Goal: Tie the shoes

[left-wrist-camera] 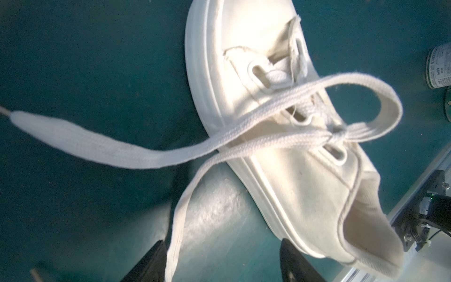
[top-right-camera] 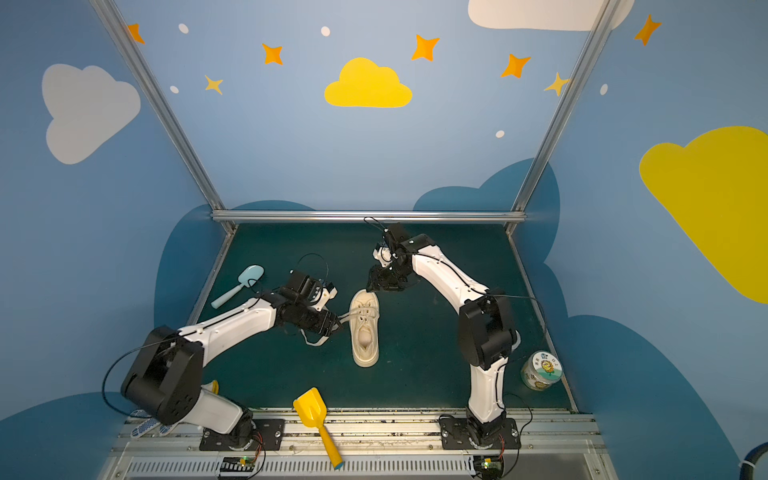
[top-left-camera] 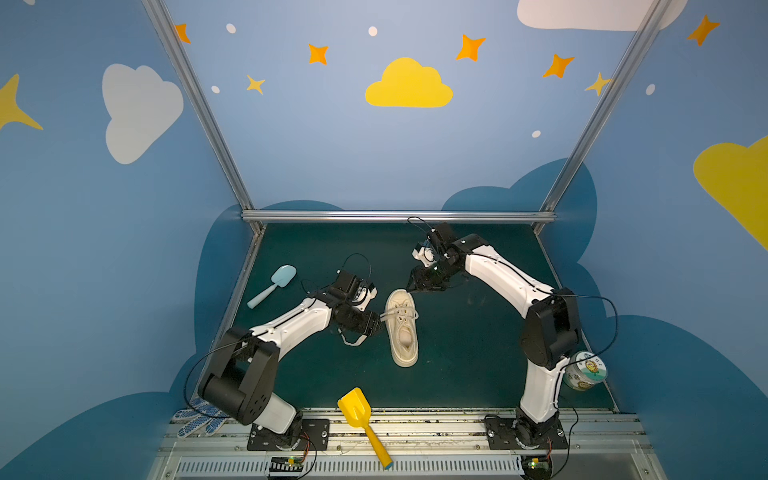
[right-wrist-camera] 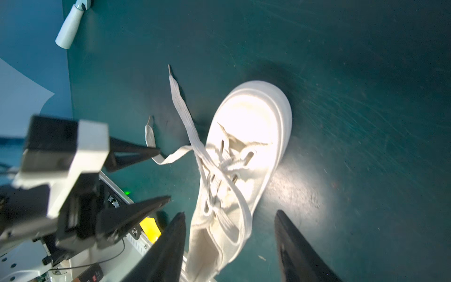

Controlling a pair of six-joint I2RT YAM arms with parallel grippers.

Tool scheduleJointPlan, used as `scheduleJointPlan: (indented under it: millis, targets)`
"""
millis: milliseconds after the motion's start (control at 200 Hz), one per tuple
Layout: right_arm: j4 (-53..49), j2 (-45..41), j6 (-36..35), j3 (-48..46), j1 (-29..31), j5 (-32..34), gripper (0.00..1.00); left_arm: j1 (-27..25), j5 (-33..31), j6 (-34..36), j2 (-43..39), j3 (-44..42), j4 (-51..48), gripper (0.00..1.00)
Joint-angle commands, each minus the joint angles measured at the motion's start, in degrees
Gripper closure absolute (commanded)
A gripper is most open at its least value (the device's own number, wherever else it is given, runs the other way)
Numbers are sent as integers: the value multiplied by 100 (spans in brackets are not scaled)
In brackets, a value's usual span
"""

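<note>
The shoes are a single cream sneaker [top-left-camera: 401,332] [top-right-camera: 365,332] lying mid-mat, toe toward the back wall. Its flat laces [left-wrist-camera: 280,114] are crossed over the tongue, with one loop [left-wrist-camera: 388,105] standing out on the far side. Two loose ends [right-wrist-camera: 178,97] trail off on the mat. My left gripper [top-left-camera: 379,324] [left-wrist-camera: 223,258] is open at the shoe's left flank. One lace strand [left-wrist-camera: 180,219] runs along the inside of one finger without being pinched. My right gripper [top-left-camera: 410,288] [right-wrist-camera: 230,213] hovers open above the toe. In the right wrist view the shoe's collar shows between its fingers.
A light blue toy shovel [top-left-camera: 274,284] lies at back left and a yellow shovel [top-left-camera: 361,419] at the front edge. A dotted glove [top-left-camera: 199,417] sits beside the left arm's base. A round jar [top-left-camera: 584,372] stands by the right arm. A metal rail [top-left-camera: 399,216] borders the back.
</note>
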Motion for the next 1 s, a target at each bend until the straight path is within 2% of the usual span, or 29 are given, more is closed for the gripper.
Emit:
scheduleJointPlan:
  millis: [0, 210, 310, 541, 701, 996]
  targets:
    - [-125, -276, -126, -241, -207, -68, 42, -30, 194, 294, 297, 233, 117, 28]
    - [-181, -496, -235, -409, -505, -140, 44, -87, 74, 509, 711, 313, 400, 31]
    - [-213, -545, -260, -425, -593, -132, 45, -105, -128, 419, 790, 164, 763, 36]
    - [-222, -576, -269, -510, -667, -217, 46, -106, 75, 214, 949, -263, 1738, 37]
    - [-242, -635, -298, -612, -693, -231, 46, -105, 270, 354, 993, -436, 2114, 38]
    - [-213, -761, -284, -822, -742, -228, 48, -116, 532, 406, 767, -912, 2430, 59]
